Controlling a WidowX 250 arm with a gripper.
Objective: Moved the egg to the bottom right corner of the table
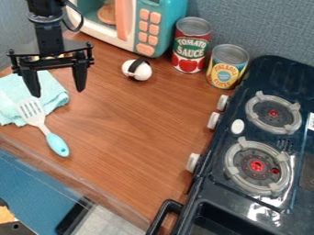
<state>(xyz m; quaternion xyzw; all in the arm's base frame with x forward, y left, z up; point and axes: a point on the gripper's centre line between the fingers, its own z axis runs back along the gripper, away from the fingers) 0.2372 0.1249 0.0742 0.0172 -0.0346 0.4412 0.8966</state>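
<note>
My gripper (58, 92) hangs at the upper left, its two fingers spread wide with nothing between them, over the table by the blue cloth. To its right, in front of the toy microwave, a white egg-shaped piece with a black band (142, 71) lies on the brown wooden table (141, 124). A clear gap separates this egg from the gripper.
A light-blue cloth (58, 96) lies at left with a spatula (56, 143) partly on it. Behind stand a teal microwave (165, 23), a tomato can (190, 46) and a yellow can (227, 66). A dark stove (215, 183) borders the table at right.
</note>
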